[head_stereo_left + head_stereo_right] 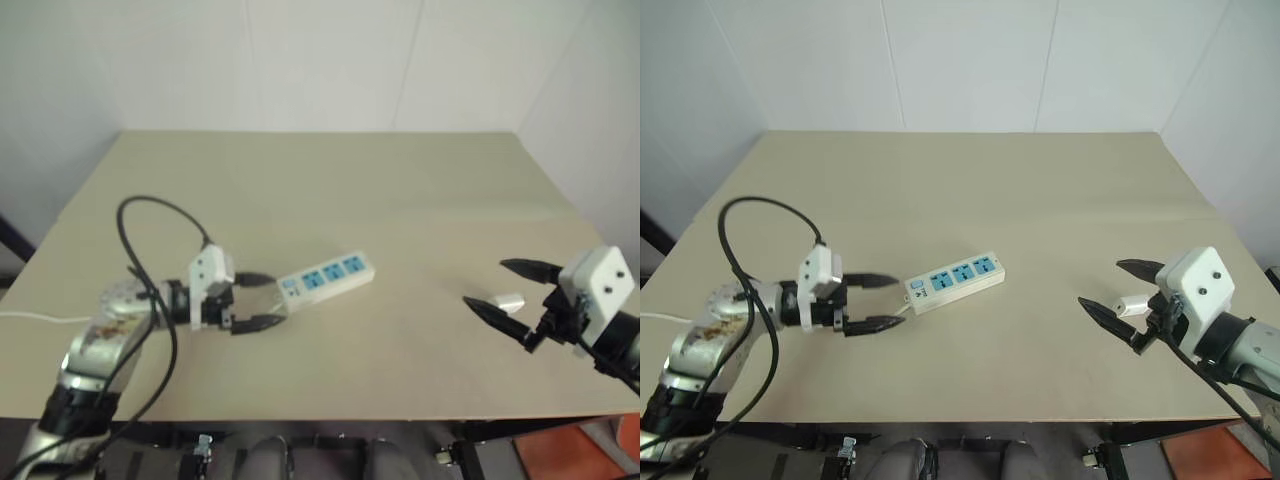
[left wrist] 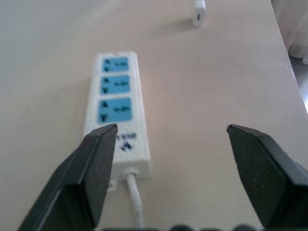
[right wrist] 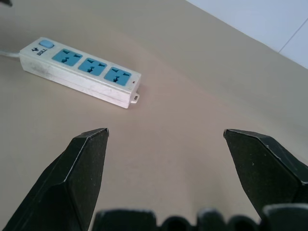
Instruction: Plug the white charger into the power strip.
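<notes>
Left gripper (image 1: 878, 303) agape just beside power strip (image 1: 955, 279); white charger (image 1: 1132, 303) apart.

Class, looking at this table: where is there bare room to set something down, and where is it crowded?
Free: the far half of the table beyond the power strip, and the stretch between it and the white charger. Crowded: by the strip's cable end at the left end effector, and around the charger.

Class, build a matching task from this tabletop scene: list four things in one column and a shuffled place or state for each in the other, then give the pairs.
Things:
1. long white plastic power strip with blue sockets
2. small white rounded charger block
3. left gripper
4. thin white cable

Descriptions:
A. lies between the right gripper's open black fingers
B. leaves the strip's switch end
C. open at the strip's cable end
D. middle of the beige table, sockets empty

Pairs: 1-D, 2-A, 3-C, 4-B
</notes>
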`<control>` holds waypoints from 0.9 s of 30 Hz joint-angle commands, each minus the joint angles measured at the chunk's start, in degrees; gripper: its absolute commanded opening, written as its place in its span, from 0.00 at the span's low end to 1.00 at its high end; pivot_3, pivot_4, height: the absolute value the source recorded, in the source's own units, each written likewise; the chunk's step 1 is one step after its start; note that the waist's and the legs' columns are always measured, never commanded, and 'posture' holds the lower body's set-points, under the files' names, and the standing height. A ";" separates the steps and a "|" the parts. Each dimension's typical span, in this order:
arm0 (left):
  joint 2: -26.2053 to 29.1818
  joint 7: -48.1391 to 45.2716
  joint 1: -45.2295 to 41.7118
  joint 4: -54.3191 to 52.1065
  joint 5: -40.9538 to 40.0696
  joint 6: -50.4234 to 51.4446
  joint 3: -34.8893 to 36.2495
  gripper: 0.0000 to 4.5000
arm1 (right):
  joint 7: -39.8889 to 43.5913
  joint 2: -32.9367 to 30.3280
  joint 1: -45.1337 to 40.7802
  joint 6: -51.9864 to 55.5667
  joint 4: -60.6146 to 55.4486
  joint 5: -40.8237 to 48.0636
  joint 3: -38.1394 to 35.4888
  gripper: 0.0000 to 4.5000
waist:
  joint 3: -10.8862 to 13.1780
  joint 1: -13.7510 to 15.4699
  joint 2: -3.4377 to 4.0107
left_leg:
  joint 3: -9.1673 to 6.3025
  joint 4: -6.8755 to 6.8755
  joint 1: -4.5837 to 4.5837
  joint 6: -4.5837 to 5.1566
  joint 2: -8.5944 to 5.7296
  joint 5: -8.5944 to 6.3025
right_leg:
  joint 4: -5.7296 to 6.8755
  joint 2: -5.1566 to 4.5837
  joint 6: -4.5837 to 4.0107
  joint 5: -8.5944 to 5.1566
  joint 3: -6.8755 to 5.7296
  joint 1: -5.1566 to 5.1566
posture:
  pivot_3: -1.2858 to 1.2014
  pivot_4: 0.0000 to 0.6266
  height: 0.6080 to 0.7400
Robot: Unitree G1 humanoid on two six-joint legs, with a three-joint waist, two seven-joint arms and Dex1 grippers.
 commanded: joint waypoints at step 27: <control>-18.58 1.88 -11.80 47.70 14.88 -36.27 -7.07 0.99 | -4.87 0.87 -1.53 -0.04 -3.96 3.86 0.28 1.00 | 0.01 -0.11 -0.03 | 0.02 0.00 -0.11 0.01 -0.10 -0.01 | 0.00 0.02 0.02 0.01 0.00 -0.11 | 0.52 0.24 1.00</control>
